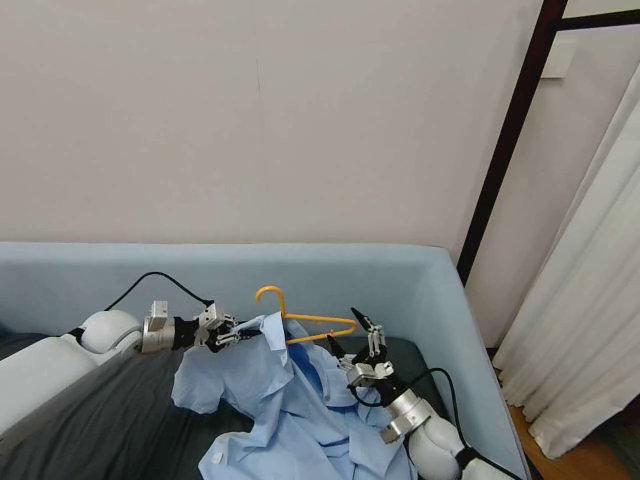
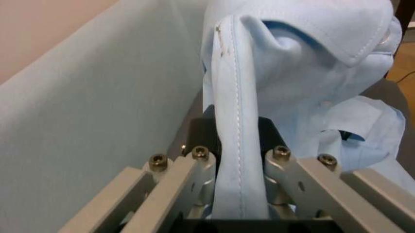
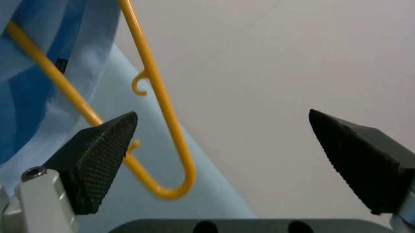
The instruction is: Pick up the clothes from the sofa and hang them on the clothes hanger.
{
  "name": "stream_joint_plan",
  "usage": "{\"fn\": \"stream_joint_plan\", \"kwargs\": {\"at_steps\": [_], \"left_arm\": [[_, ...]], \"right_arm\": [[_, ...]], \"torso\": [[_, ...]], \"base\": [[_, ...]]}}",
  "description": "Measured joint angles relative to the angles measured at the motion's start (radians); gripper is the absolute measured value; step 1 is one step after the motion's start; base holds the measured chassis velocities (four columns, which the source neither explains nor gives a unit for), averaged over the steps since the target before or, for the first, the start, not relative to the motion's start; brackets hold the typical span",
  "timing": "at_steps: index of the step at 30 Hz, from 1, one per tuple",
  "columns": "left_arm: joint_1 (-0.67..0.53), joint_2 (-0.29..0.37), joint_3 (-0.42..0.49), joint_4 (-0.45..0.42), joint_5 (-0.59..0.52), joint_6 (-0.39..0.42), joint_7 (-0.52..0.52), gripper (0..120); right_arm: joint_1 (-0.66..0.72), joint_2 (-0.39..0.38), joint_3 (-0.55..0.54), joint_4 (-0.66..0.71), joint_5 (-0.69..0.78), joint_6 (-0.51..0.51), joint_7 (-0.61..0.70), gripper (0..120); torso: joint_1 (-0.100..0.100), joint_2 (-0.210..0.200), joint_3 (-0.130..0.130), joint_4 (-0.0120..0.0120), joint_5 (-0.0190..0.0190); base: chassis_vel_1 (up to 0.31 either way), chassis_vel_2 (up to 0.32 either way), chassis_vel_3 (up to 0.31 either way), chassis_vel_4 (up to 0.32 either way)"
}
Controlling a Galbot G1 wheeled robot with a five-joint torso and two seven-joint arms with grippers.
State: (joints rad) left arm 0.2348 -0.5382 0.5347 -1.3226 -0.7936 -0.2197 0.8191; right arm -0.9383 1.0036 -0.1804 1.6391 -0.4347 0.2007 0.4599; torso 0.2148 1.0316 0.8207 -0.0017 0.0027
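Observation:
A light blue shirt (image 1: 290, 405) lies bunched on the sofa's dark grey seat, with an orange hanger (image 1: 305, 325) partly inside it. The hook and one hanger end stick out. My left gripper (image 1: 232, 333) is shut on the shirt's placket near the collar, and the fabric strip (image 2: 240, 145) runs between its fingers. My right gripper (image 1: 362, 343) stands open just right of the hanger's free end. In the right wrist view the hanger's end (image 3: 162, 145) lies off to one side of the wide gap, close by one fingertip (image 3: 97, 165).
The sofa has a pale blue backrest (image 1: 120, 270) and a right armrest (image 1: 450, 310). Behind it is a plain wall. A dark pole (image 1: 500, 150) and white curtains (image 1: 590, 300) stand to the right of the sofa.

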Motion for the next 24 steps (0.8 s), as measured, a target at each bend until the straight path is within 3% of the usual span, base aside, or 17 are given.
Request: {"fn": "stream_joint_plan", "kwargs": {"at_steps": [8,11,14,16,18,24], "left_arm": [[0.04,-0.005,-0.029,-0.001,-0.007,0.0,-0.016,7],[0.053,-0.006,-0.042,-0.01,-0.015,0.0,-0.02,7],[0.059,-0.004,-0.047,-0.016,-0.019,0.001,-0.022,7],[0.066,0.001,-0.052,-0.023,-0.021,0.001,-0.022,7],[0.077,0.009,-0.059,-0.032,-0.023,0.002,-0.022,7],[0.084,0.016,-0.064,-0.04,-0.025,0.002,-0.022,7]], "right_arm": [[-0.108,-0.033,-0.009,0.114,0.314,-0.11,-0.002,100],[-0.143,-0.017,-0.027,0.137,0.443,-0.144,-0.014,100],[-0.153,0.003,-0.037,0.128,0.484,-0.152,-0.023,100],[-0.153,0.023,-0.04,0.095,0.462,-0.156,-0.024,100],[-0.148,0.039,-0.031,0.034,0.338,-0.148,-0.034,100],[-0.145,0.047,-0.017,-0.048,0.151,-0.112,-0.051,100]], "torso": [[0.0,0.0,0.0,0.0001,-0.0001],[0.0,0.0,0.0,0.0001,-0.0001],[0.0,0.0,0.0,0.0001,-0.0001],[0.0,0.0,0.0,0.0003,0.0],[0.0,0.0,0.0,0.0004,0.0],[0.0,0.0,0.0,0.0003,-0.0001]], "base": [[0.0,0.0,0.0,0.0],[0.0,0.0,0.0,0.0],[0.0,0.0,0.0,0.0],[0.0,0.0,0.0,0.0],[0.0,0.0,0.0,0.0],[0.0,0.0,0.0,0.0]]}}
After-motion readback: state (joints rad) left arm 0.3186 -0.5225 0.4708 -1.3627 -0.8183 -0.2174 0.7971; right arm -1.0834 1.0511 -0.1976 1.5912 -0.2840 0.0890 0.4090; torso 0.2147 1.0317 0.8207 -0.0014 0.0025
